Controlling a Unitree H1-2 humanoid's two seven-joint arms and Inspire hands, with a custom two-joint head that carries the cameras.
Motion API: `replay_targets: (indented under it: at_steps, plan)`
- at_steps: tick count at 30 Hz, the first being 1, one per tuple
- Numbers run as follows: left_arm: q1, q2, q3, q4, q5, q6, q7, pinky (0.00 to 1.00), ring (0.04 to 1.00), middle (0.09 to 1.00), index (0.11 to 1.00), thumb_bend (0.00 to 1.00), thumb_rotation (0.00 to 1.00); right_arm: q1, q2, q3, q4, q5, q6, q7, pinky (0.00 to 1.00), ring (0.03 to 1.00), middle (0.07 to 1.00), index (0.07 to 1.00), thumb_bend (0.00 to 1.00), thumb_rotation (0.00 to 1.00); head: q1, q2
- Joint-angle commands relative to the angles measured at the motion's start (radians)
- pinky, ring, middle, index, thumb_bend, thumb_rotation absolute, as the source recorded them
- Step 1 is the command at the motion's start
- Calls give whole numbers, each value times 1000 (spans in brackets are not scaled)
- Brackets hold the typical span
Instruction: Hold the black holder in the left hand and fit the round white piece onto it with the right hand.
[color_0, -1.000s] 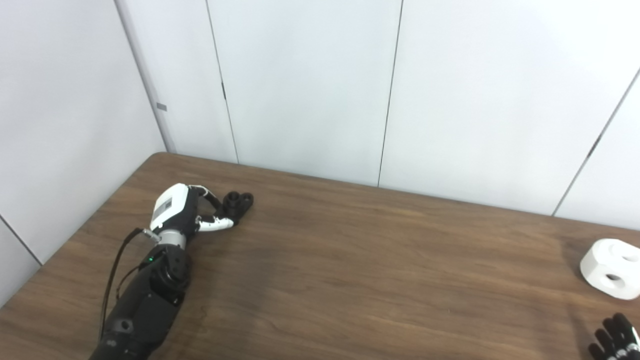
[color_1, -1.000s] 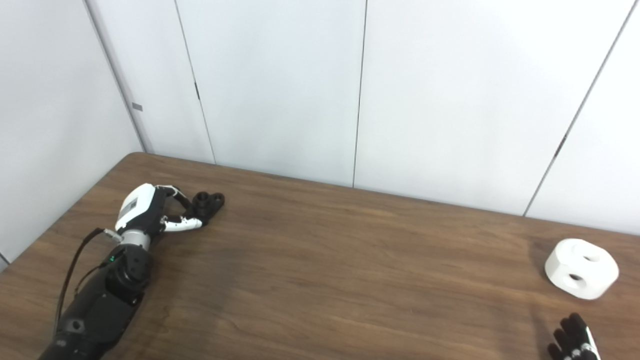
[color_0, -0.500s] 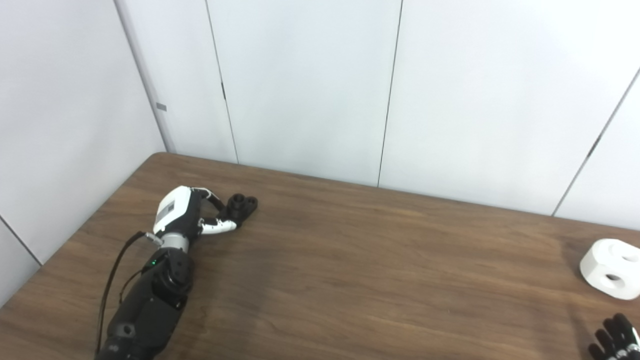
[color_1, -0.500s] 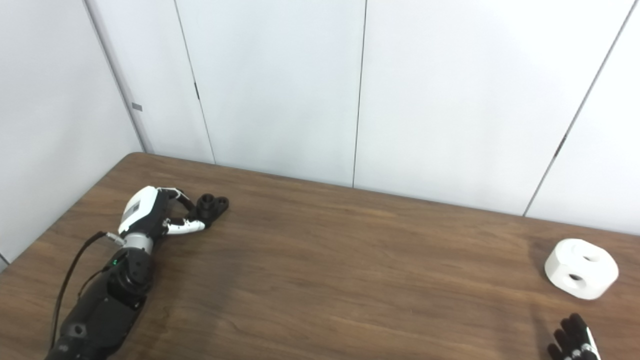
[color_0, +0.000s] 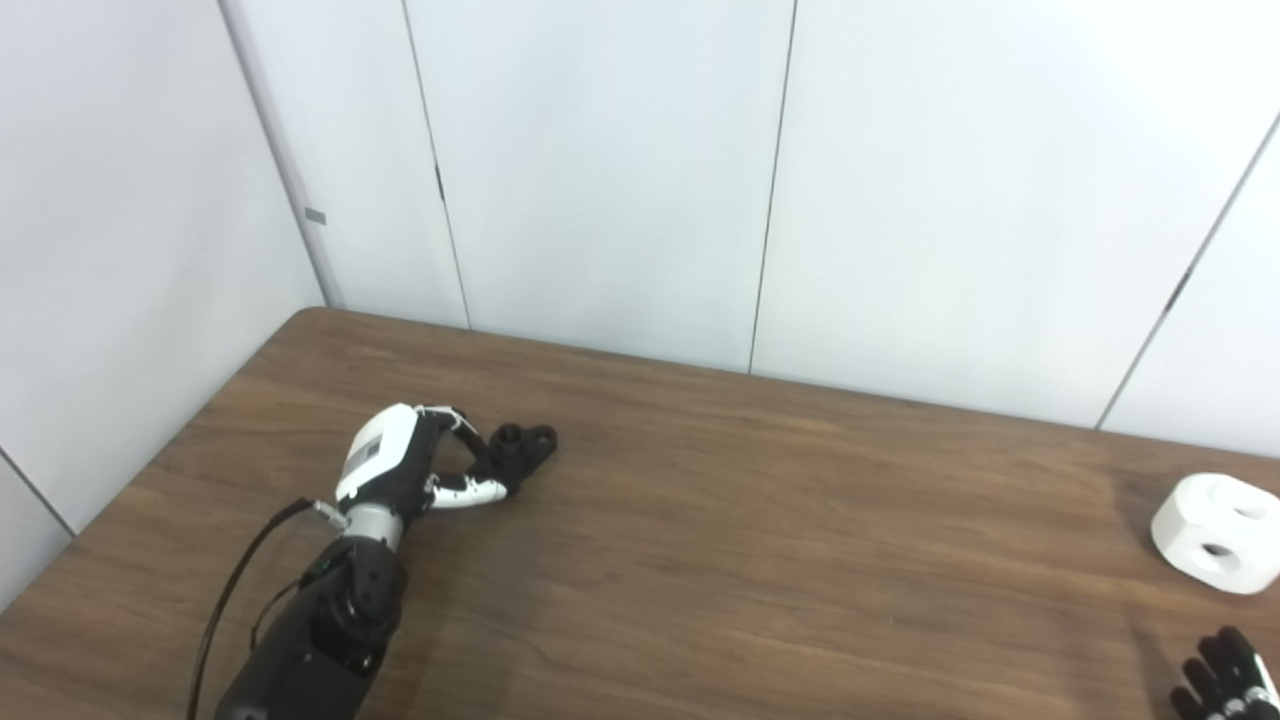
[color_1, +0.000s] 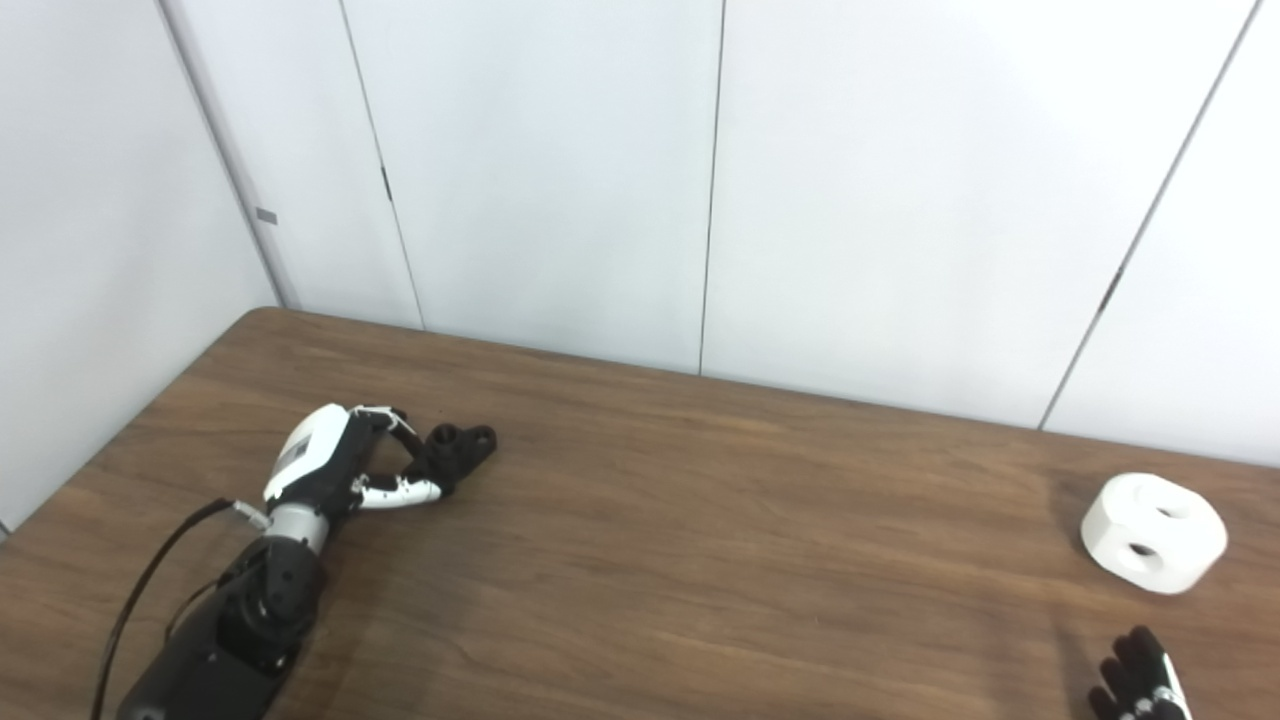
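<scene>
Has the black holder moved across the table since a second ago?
Yes. The black holder, gripped by the left robot hand, has shifted right and nearer, away from the table's back-left corner.

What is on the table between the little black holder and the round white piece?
Nothing. Both eye views show only bare wooden table between the small black holder in the left hand and the round white piece.

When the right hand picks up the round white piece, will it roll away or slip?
The round white piece rests on a flat face, holes showing, so it likely stays put. It looks stiff and smooth, so perhaps slippery. The right hand is apart from it.
</scene>
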Motion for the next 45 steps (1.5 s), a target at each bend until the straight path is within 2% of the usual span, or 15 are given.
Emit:
replay_targets:
  at_steps: [1, 8, 13, 20, 29, 32, 45]
  plan:
    - [-2, 16, -8, -59, 20, -8, -10, 1000, 940, 834, 487, 514, 44, 59, 31, 19, 40, 4, 9, 0, 1000, 1000, 1000, 1000, 635, 980, -5, 4]
    - [63, 5, -36, -145, 34, -51, -26, 998, 924, 823, 487, 516, 42, 64, 35, 29, 19, -12, 19, -16, 1000, 1000, 1000, 1000, 608, 992, -48, 27]
    - [118, -12, -65, -244, 55, -64, -53, 991, 932, 829, 487, 516, 41, 69, 40, 34, -3, -22, 28, -27, 1000, 1000, 1000, 1000, 552, 1000, -68, 43]
    - [171, -40, -106, -345, 99, -84, -87, 992, 933, 832, 486, 517, 42, 76, 42, 45, -41, -22, 61, -43, 1000, 1000, 1000, 1000, 529, 1000, -91, 66]
    - [215, -66, -154, -418, 139, -86, -155, 1000, 938, 834, 487, 518, 45, 86, 34, 65, -75, -41, 80, -70, 1000, 1000, 1000, 1000, 543, 1000, -130, 109]
    - [230, -67, -171, -435, 148, -119, -165, 1000, 937, 827, 487, 518, 44, 87, 34, 71, -82, -40, 83, -78, 1000, 1000, 1000, 1000, 544, 1000, -146, 124]
    - [274, -97, -229, -480, 162, -168, -225, 996, 919, 811, 485, 519, 45, 93, 37, 91, -118, -40, 102, -103, 1000, 1000, 1000, 1000, 531, 1000, -215, 181]
